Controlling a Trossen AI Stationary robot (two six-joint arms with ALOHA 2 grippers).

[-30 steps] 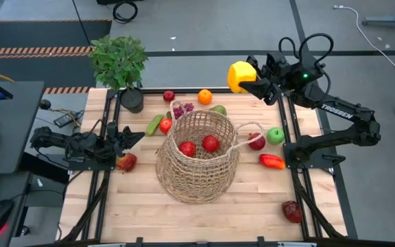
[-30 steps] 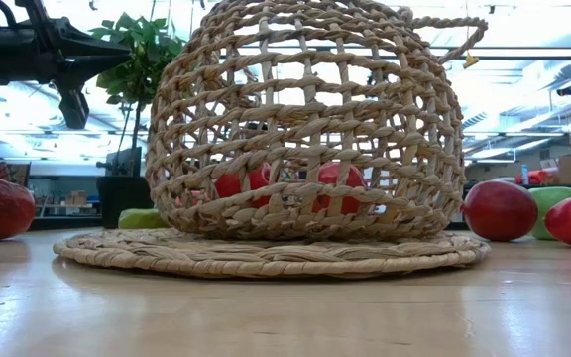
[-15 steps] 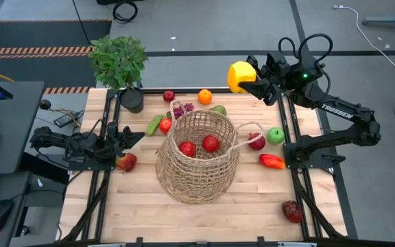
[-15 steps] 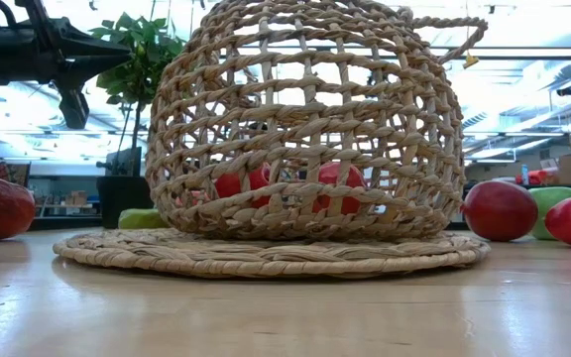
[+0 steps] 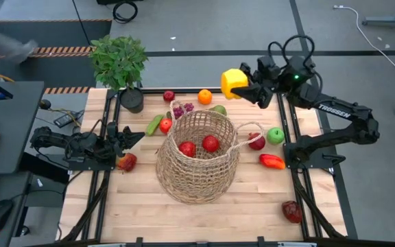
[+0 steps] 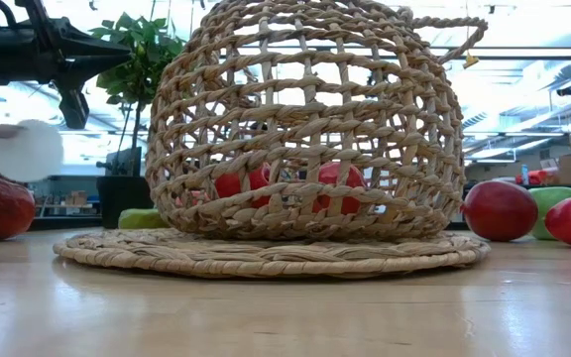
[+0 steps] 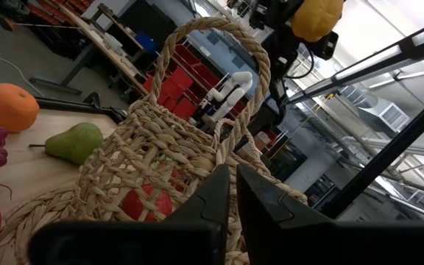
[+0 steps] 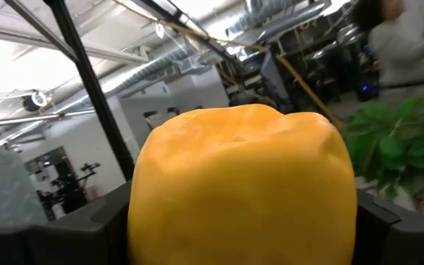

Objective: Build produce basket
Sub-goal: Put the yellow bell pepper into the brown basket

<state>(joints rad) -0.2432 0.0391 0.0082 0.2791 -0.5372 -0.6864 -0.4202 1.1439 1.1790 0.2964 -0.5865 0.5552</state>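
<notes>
My right gripper [image 5: 247, 90] has carried the yellow pepper [image 5: 233, 81] leftward, jaws clamped on it, above the counter's [image 5: 252, 206] far edge. Basket [image 5: 199, 156] sits mid-counter. Left gripper [image 5: 130, 136] waits beside it, jaws together.

- "TROSSEN", in white capitals, runs along the dark forearm link of the right arm [image 5: 336, 113], at the table's far right.
- Nothing else in the views can be read.
</notes>
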